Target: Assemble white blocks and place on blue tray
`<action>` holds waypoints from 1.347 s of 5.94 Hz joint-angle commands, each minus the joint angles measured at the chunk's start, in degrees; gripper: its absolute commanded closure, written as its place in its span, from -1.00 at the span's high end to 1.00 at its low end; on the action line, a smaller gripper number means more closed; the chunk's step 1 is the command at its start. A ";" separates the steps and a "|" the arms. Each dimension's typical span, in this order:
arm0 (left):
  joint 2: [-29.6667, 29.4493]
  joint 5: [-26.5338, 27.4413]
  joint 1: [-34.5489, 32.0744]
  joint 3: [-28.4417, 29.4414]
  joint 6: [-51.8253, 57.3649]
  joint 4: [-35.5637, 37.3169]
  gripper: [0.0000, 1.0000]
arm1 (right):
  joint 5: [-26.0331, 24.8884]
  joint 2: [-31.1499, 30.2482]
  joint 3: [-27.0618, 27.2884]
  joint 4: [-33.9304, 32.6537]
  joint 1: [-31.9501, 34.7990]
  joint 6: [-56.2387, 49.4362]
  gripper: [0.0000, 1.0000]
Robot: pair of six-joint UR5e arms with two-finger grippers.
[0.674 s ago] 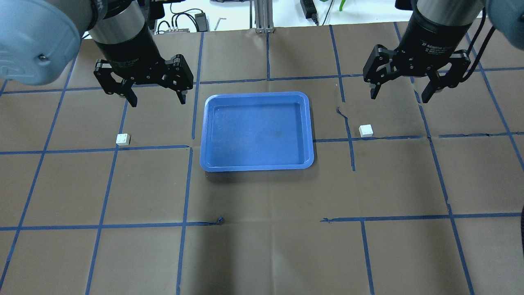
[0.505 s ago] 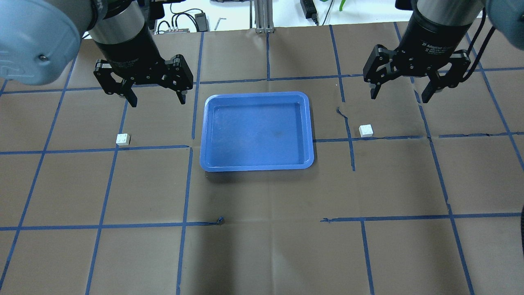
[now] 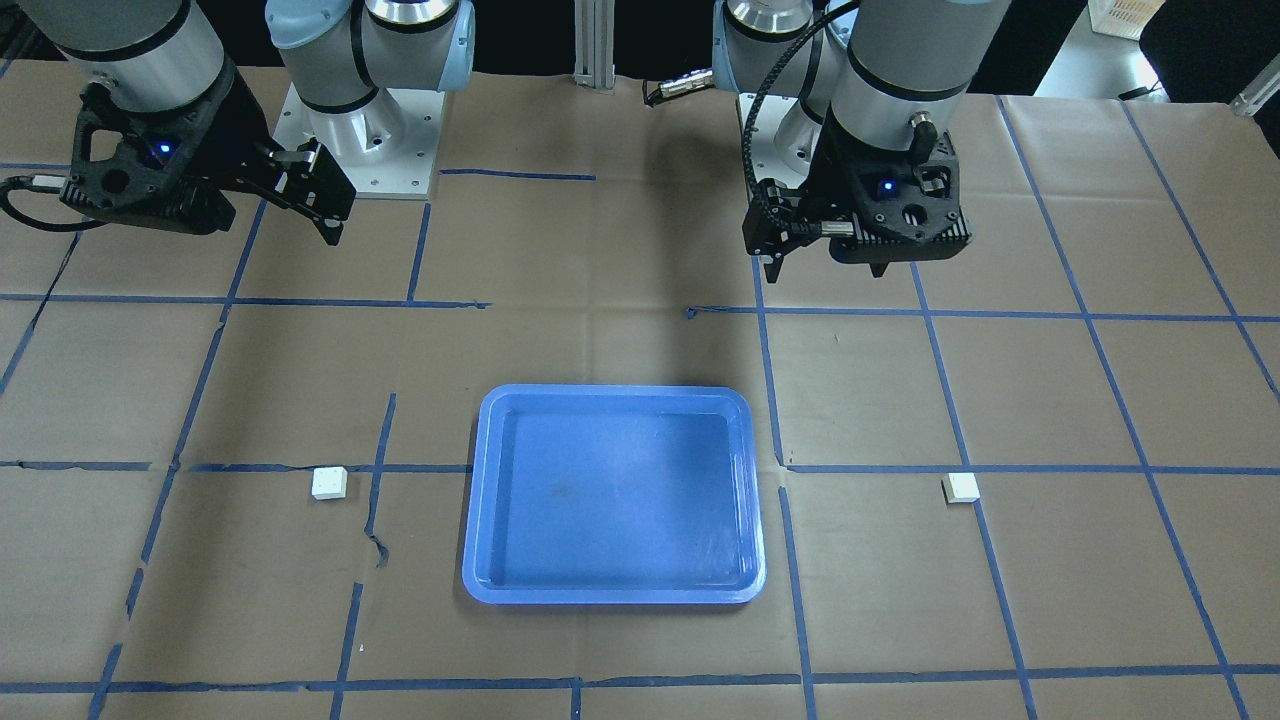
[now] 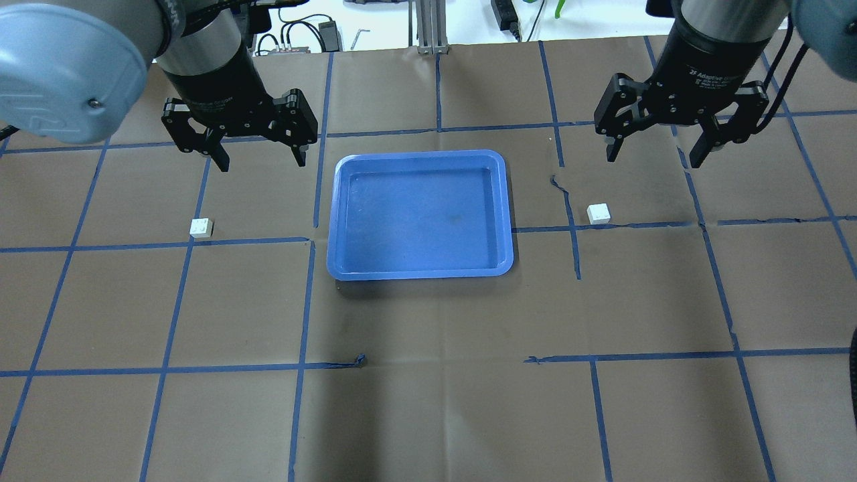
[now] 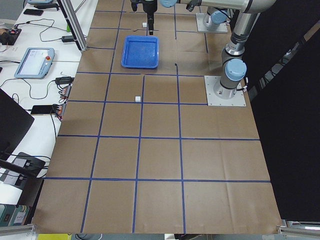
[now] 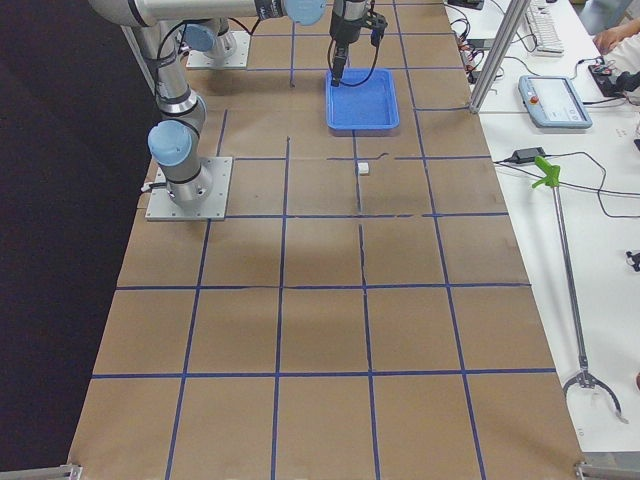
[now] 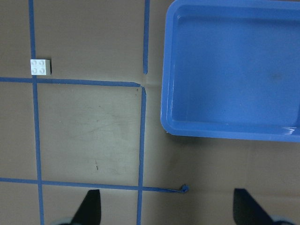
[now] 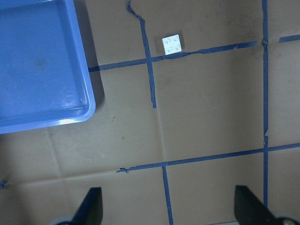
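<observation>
Two white blocks lie apart on the brown table. One (image 4: 201,227) is left of the blue tray (image 4: 418,214), the other (image 4: 598,213) to its right. The tray holds nothing. My left gripper (image 4: 262,163) is open and empty, hovering above the table behind the left block (image 7: 41,67) and beside the tray's back left corner. My right gripper (image 4: 653,159) is open and empty, hovering behind and to the right of the right block (image 8: 172,44). In the front-facing view the tray (image 3: 612,495) sits between the two blocks (image 3: 961,487) (image 3: 328,482).
Blue tape lines form a grid on the brown paper, with torn spots (image 4: 360,360) in front of the tray. The arm bases (image 3: 350,140) stand at the robot's edge. A side bench with a tablet (image 5: 34,62) and cables runs along the far edge.
My left arm and gripper have shifted slightly to the right and back, still open. The right gripper, blocks and tray have not moved.
</observation>
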 commanded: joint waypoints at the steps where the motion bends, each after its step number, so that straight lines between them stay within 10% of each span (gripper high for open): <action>1: -3.35 0.19 6.56 -0.27 6.87 1.81 0.99 | -0.23 0.35 0.04 0.43 -0.11 -1.14 1.00; 3: -9.06 0.63 14.39 -0.44 15.04 6.12 0.98 | -0.14 0.43 0.04 0.09 -0.11 -11.09 1.00; 6: -16.19 -0.15 23.61 -11.38 27.53 31.44 0.98 | -0.14 2.27 0.04 -3.49 -0.37 -36.39 1.00; 8: -20.68 -2.97 24.62 -17.82 30.12 44.68 0.98 | 0.12 3.94 0.04 -7.03 -2.28 -66.64 0.99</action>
